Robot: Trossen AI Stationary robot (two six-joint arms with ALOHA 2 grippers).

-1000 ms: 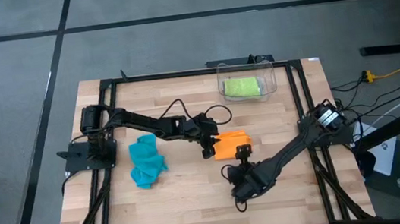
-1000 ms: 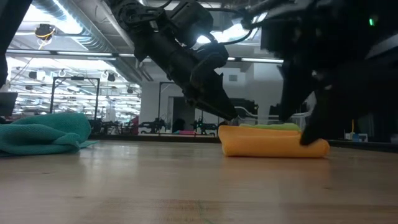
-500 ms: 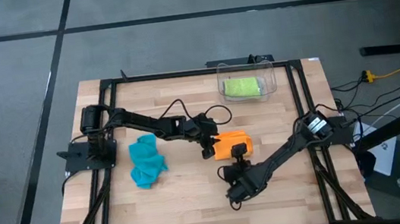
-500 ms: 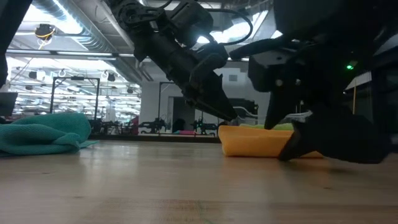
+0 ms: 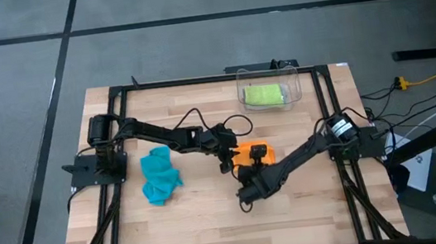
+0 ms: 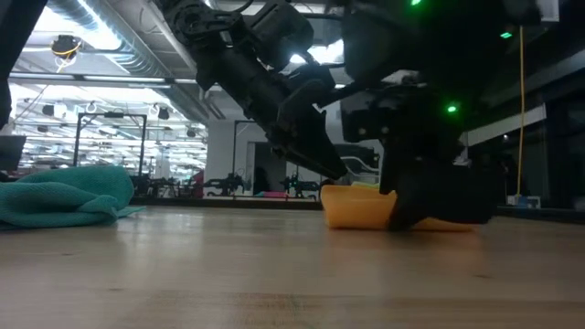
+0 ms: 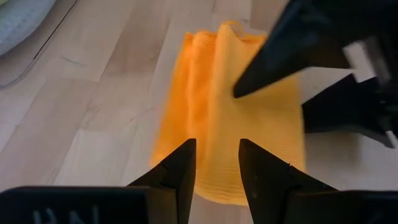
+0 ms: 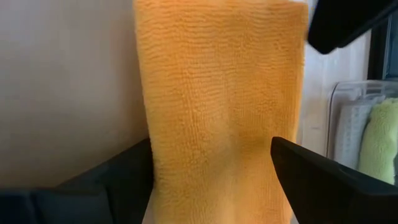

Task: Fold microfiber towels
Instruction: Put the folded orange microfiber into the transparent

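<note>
The right tool (image 5: 248, 195), low centre of the overhead frame, has slid up and left over the last second, jaws spread wide either side of the folded orange towel (image 5: 253, 153), gripping nothing yet. It looks set to pick the towel up or press the fold. Just above it the left tool (image 5: 227, 159), half open and empty, hovers at the towel's left edge. Count: one orange, one teal towel (image 5: 159, 174) crumpled left of centre, one green towel (image 5: 264, 95) in the bin (image 5: 294, 79) at top, two tools; grey not clearly seen.
</note>
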